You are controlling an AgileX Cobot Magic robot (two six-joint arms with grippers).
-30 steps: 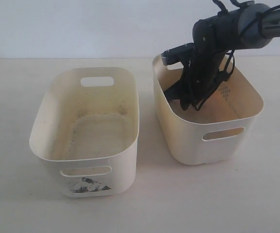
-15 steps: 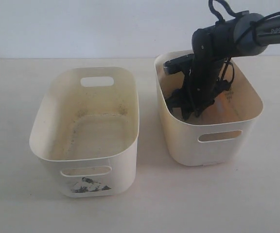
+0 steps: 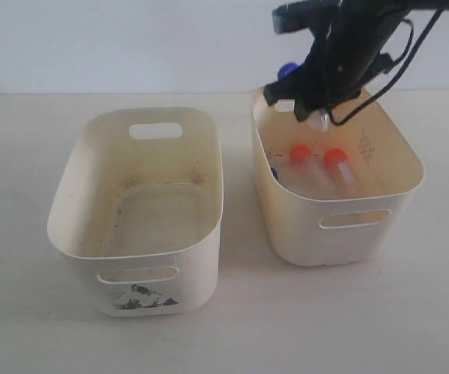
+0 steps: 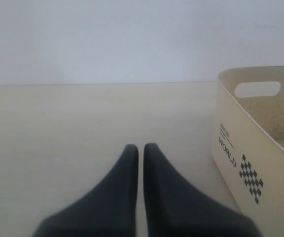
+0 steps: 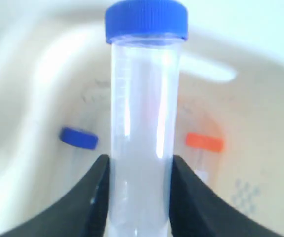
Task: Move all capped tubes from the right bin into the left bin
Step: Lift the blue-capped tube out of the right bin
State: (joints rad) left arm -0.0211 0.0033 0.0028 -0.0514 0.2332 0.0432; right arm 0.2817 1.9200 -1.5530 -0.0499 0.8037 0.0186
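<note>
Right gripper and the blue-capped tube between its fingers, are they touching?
Touching. The right wrist view shows the fingers of the right gripper pressed against both clear sides of the blue-capped tube, with no gap.

The cream right bin (image 3: 380, 234) stands near the table's far edge, holding two orange-capped tubes (image 3: 341, 167) lying side by side and a blue cap (image 3: 273, 173) (its tube hidden). Another blue-capped tube (image 5: 142, 123) is held aloft, tilted, over its far rim. The whiter left bin (image 3: 76, 226), grimy-floored, stands alongside, toward the left edge.
</note>
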